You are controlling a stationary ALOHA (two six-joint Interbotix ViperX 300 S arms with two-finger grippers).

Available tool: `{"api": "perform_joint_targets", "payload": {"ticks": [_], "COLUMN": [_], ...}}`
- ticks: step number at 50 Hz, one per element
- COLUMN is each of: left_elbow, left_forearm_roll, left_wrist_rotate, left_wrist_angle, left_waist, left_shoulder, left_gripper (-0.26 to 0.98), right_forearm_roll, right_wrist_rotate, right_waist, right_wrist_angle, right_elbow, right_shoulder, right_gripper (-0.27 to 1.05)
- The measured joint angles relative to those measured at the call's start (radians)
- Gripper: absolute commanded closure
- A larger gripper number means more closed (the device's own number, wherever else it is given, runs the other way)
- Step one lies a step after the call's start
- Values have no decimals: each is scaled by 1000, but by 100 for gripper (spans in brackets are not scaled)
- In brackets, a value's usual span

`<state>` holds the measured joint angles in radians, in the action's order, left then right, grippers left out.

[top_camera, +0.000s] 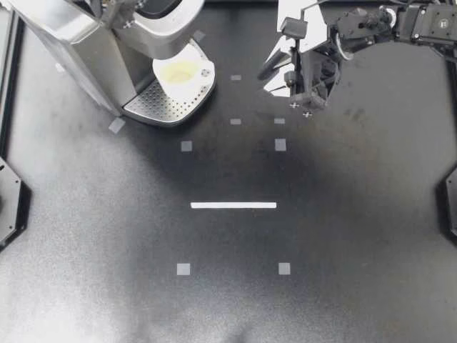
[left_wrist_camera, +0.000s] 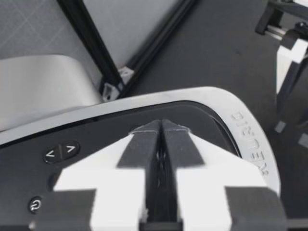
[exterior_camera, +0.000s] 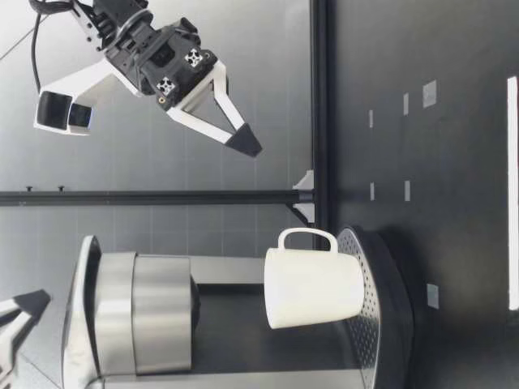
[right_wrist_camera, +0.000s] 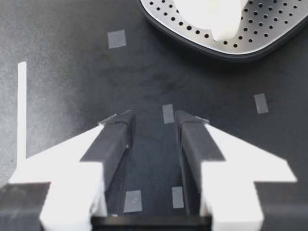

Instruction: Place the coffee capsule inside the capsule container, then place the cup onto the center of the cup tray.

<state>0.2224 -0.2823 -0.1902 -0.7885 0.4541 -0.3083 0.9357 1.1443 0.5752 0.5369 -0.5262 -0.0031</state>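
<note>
Top view — white cup [top_camera: 184, 73] on perforated metal tray [top_camera: 161, 107].

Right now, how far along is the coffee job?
The cup already stands on the perforated cup tray, so that step looks done. No capsule shows anywhere, so I cannot tell whether it is inside the coffee machine. My left gripper is shut on nothing at the machine's top. My right gripper hangs open and empty above the table. Left: confirming the capsule.
</note>
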Motion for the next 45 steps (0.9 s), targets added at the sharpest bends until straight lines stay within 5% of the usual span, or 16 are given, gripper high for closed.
{"api": "perform_joint_targets", "payload": {"ticks": [45], "left_elbow": [2], "left_forearm_roll": [-3], "left_wrist_rotate": [-5], "left_wrist_angle": [-64], "left_waist": [-5], "left_shoulder": [34], "left_gripper": [63], "right_forearm_roll": [2], "right_wrist_rotate": [0], "right_waist": [-2], "right_wrist_angle": [6], "right_elbow": [-8], "right_shoulder": [0], "right_gripper": [37]}}
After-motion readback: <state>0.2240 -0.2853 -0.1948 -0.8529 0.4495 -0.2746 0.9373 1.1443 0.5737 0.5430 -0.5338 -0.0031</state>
